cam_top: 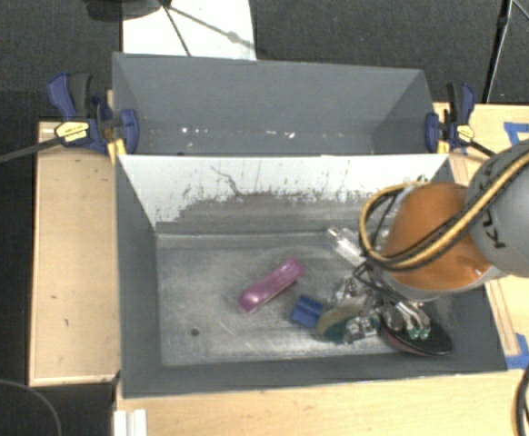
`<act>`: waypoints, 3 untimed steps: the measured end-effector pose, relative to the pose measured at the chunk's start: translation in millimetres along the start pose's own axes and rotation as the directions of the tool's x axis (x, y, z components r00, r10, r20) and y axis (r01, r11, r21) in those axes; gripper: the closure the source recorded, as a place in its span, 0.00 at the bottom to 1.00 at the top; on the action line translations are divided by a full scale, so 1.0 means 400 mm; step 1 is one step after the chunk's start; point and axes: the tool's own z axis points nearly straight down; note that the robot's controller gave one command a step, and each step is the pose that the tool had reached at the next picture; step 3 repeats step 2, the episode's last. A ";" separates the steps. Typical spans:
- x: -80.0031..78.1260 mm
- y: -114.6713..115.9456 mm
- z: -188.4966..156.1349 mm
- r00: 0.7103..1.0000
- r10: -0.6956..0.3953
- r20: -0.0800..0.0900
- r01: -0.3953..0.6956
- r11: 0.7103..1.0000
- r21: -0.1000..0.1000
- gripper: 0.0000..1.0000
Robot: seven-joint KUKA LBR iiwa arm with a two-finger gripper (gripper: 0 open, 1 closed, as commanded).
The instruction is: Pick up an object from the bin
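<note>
The gripper (pixel 366 314) sits low at the front right of the bin (pixel 201 352), among one blue block (pixel 305 312), one olive-green piece (pixel 335 322) and one dark oval thing (pixel 425 341). I cannot tell whether it is open or holds anything. One pink oblong (pixel 271 285) lies apart, to the left. This looks like the grasping step. The next move calls for closing on a single piece and lifting it clear.

Heap (pixel 342 321) at lower right half hidden under orange cover (pixel 433 243); arm (pixel 519 198) cut by right edge.

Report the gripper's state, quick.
Gripper: open or shut cannot be told; it is down in the bin at the right, over a small heap next to a blue piece.
</note>
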 end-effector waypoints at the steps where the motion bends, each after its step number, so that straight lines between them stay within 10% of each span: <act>1: -0.062 -0.005 -0.209 1.000 0.008 -0.006 -0.008 1.000 -0.001 1.00; 2: -0.089 -0.014 -0.442 1.000 -0.002 -0.006 0.002 1.000 0.000 1.00; 3: -0.089 -0.014 -0.442 1.000 -0.002 -0.006 0.002 1.000 0.000 1.00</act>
